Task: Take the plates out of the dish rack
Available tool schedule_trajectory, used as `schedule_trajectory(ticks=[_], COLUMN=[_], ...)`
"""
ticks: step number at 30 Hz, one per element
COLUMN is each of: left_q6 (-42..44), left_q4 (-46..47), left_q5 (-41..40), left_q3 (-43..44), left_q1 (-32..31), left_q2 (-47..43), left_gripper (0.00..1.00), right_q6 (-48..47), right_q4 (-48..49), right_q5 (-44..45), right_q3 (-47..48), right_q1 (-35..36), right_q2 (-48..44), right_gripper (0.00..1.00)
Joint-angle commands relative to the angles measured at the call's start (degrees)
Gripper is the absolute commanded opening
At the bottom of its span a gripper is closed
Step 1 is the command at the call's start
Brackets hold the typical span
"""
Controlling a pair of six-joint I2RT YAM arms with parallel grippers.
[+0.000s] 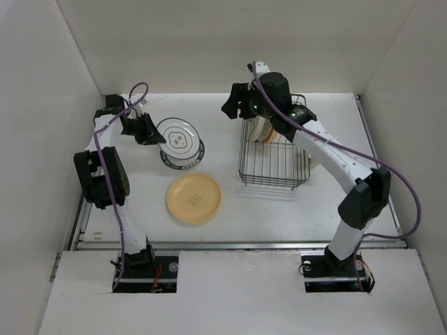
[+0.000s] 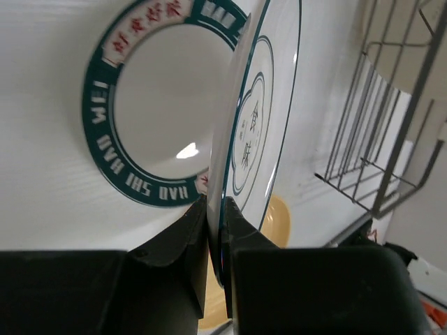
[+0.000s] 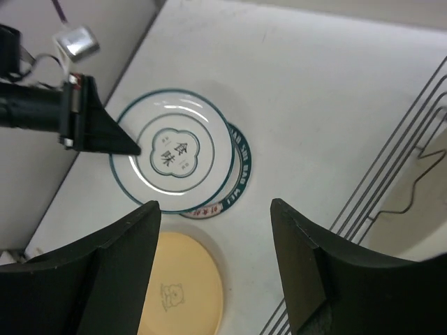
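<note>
1. The left gripper [image 2: 216, 213] is pinching the rim of a white plate [image 2: 255, 132]. One finger is above the edge and one below, and the plate's thin green ring and central characters show edge-on from the wrist.
2. From above, that white plate [image 1: 178, 137] is held over a second plate with a broad dark-green lettered band [image 1: 196, 161]. It covers most of that plate and is offset toward the far left. Whether the two touch cannot be told.
3. Just in front of this pair, a yellow plate [image 1: 193, 198] lies flat on the table [image 1: 328, 209], apart from them.
4. The right gripper [image 3: 215, 269] is spread wide and holds nothing. It hangs above the table near the far-left corner of the dish rack [image 1: 274, 167].
5. The dish rack stands to the right of the plates, well apart from the yellow plate.
6. Several plates stand on edge among the dividers at the rack's far end, partly hidden by the right arm.
</note>
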Motion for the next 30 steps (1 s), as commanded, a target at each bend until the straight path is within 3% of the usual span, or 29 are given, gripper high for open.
schedule_trajectory(ticks=[1,7,8,10,11,12,17,26,30], left_q6=[-3.5,-2.3,-1.4,1.5,3.6,3.7,9.8,14.6,14.0], left_q4=[4.8,-1.5,-3.3,-7.0,-8.4,-8.4,-14.0,-15.1,-15.1], left_q5=[-3.7,-5.7,-6.4,-8.0,-10.7,-12.4,-19.6,-18.5,-18.5], left_q3=[3.0,8.4,10.3,10.9,10.9,10.9,13.2,13.0,13.0], left_q1=[-0.1,-0.1,-0.1,-0.1,-0.7,-0.7,-1.2,-1.2,-1.2], left_q2=[1.9,11.3,13.4,14.1,14.6,14.6,14.6,9.3,8.1], left_gripper=[0.00,0.03,0.13,0.23,0.37,0.44,0.66,0.71,0.67], right_q6=[-1.9,-3.8,-3.8,-3.8,-4.3,-4.3,-4.3,1.5,3.2], right_q4=[1.7,1.1,1.1,1.1,1.1,1.1,0.5,-10.9,-12.4], right_q5=[5.8,5.8,5.8,5.8,5.8,5.8,6.4,32.3,31.2], right_q3=[-1.4,-3.7,-3.7,-4.3,-4.3,-4.3,-3.7,2.6,3.2], right_q1=[0.1,0.1,0.1,0.1,0.1,0.1,0.1,-1.8,-4.2], right_q2=[-5.2,-7.9,-7.9,-8.6,-8.6,-8.6,-8.6,-8.0,-7.4], right_gripper=[0.70,0.70,0.70,0.70,0.70,0.70,0.70,0.73,0.73])
